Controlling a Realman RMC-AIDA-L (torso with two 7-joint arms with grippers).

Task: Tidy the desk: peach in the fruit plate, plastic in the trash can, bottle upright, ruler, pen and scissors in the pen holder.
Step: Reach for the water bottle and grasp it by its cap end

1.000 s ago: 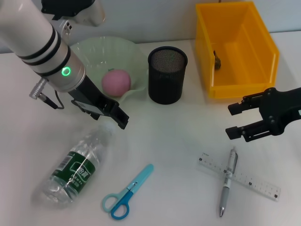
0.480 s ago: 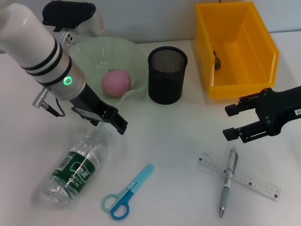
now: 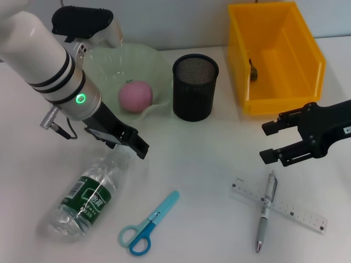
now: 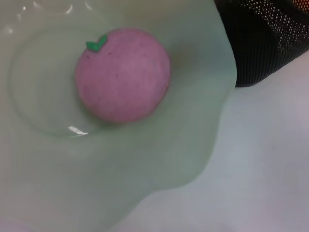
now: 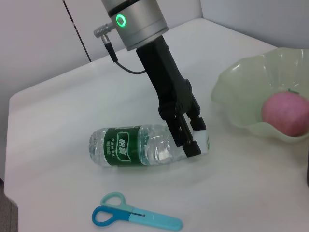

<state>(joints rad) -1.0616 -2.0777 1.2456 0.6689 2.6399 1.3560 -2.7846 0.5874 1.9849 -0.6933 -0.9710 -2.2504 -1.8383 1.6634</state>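
The clear bottle [image 3: 88, 197] [image 5: 135, 147] lies on its side at the front left. My left gripper [image 3: 138, 148] [image 5: 192, 137] is down at its capped neck, open, one finger on each side. The pink peach [image 3: 135, 96] [image 4: 123, 72] rests in the pale green fruit plate [image 3: 109, 57]. The black mesh pen holder [image 3: 195, 93] stands beside the plate. Blue scissors [image 3: 148, 224] lie at the front centre. The pen [image 3: 263, 216] lies across the ruler [image 3: 296, 211] at the front right. My right gripper [image 3: 266, 141] hovers open above them. A dark scrap of plastic [image 3: 254, 69] sits in the yellow trash can [image 3: 307, 55].
The trash can stands at the back right, right behind my right gripper. Plate, pen holder and can form a row along the back. White tabletop lies bare between the scissors and the ruler.
My left gripper has shifted slightly toward the bottle's neck. The right gripper has barely moved. The bottle and the other things have not moved.
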